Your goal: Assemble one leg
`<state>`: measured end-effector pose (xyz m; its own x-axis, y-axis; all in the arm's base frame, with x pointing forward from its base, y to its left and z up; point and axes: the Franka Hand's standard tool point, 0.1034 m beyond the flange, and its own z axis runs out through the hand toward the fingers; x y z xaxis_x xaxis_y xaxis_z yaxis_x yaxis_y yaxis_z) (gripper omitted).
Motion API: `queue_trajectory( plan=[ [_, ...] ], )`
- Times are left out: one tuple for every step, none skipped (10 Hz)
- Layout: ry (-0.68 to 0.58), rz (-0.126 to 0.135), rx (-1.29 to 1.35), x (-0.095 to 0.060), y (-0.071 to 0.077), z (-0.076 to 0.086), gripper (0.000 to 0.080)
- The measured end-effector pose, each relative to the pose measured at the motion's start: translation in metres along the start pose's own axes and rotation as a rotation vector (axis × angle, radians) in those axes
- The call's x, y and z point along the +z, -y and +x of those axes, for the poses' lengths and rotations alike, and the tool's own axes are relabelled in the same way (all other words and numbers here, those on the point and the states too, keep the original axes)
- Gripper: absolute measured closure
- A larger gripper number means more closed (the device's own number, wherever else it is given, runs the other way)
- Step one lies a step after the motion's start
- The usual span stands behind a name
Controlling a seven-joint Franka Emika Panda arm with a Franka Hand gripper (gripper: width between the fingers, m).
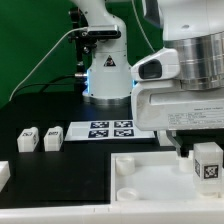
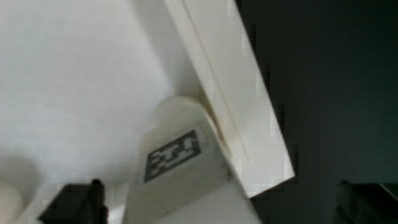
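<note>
A leg (image 1: 207,163), a small white block with a black-and-white tag, stands upright over the right part of the large white tray (image 1: 150,185), close to its rim. My gripper (image 1: 205,150) is lowered around it. In the wrist view the leg (image 2: 173,158) sits between my two dark fingers (image 2: 75,202), with a gap on each side, so the gripper (image 2: 219,205) is open. I cannot tell whether the leg's foot sits in a corner socket. Two more legs (image 1: 28,138) (image 1: 52,136) stand on the table at the exterior view's left.
The marker board (image 1: 110,130) lies behind the tray, in front of the arm's base (image 1: 106,75). Another white part (image 1: 3,172) shows at the left edge. In the wrist view the tray's raised rim (image 2: 231,90) runs diagonally beside dark table.
</note>
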<state>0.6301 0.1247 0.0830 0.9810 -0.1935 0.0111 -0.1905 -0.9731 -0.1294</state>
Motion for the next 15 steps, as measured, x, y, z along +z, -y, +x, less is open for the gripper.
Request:
queue_trajectory(
  plan=[
    [-0.006, -0.020, -0.113, 0.0011, 0.0034, -0.0005, 0.0151],
    [-0.011, -0.019, -0.117, 0.0013, 0.0054, -0.0006, 0.0151],
    [-0.010, -0.014, -0.076, 0.0013, 0.0052, -0.0006, 0.0151],
    [-0.010, -0.015, -0.080, 0.0013, 0.0050, -0.0005, 0.0278],
    [-0.010, -0.012, -0.038, 0.0014, 0.0055, -0.0007, 0.0278],
    [-0.010, -0.011, 0.076, 0.0015, 0.0048, -0.0006, 0.0417],
    [-0.011, -0.010, 0.166, 0.0015, 0.0042, -0.0005, 0.0481],
    [-0.010, -0.005, 0.233, 0.0013, 0.0036, -0.0001, 0.0481],
    [-0.005, 0.011, 0.392, 0.0003, 0.0014, 0.0014, 0.0481],
    [-0.004, 0.020, 0.524, -0.0002, 0.0000, 0.0025, 0.0481],
    [-0.018, 0.045, 0.697, 0.0010, 0.0002, 0.0038, 0.0481],
    [-0.046, 0.075, 0.863, 0.0029, -0.0017, 0.0035, 0.0481],
    [-0.056, 0.106, 1.012, 0.0036, -0.0021, 0.0028, 0.0481],
    [-0.046, 0.122, 1.176, 0.0043, 0.0005, 0.0019, 0.0481],
    [-0.038, 0.139, 1.297, 0.0048, 0.0037, 0.0018, 0.0482]
  ],
)
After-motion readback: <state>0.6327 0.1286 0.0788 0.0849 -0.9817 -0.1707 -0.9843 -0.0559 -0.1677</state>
